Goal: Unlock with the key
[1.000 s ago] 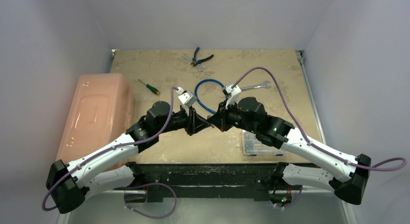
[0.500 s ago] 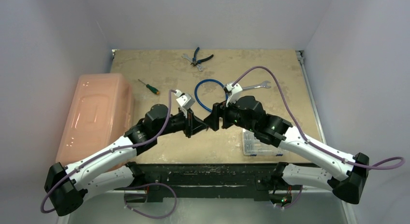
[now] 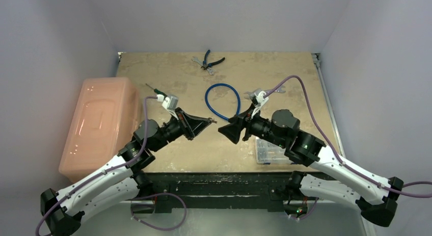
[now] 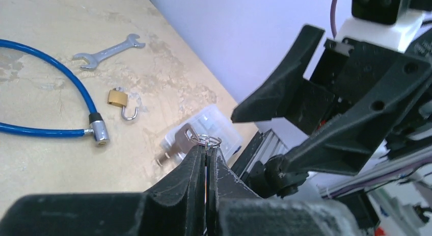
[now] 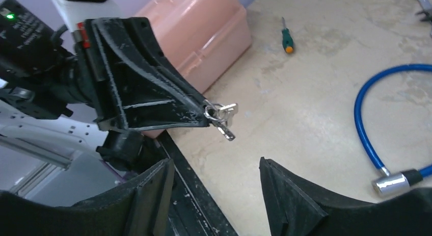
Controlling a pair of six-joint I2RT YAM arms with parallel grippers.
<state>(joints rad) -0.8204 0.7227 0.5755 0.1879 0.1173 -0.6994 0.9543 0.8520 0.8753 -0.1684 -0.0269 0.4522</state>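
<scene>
Left gripper (image 4: 206, 153), fingers clamped on ring of key (image 4: 179, 139), holds it above table (image 3: 285, 73) centre. Right gripper (image 5: 216, 169) at its 3 o'clock, fingers wide apart, holding nothing. Brass padlock (image 4: 118, 98) lies on table, at 10 o'clock from key in left wrist view.

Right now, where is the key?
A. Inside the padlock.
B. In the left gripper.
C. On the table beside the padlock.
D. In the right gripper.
B: the key hangs by its ring from the shut left gripper; the right gripper is open and empty.
</scene>
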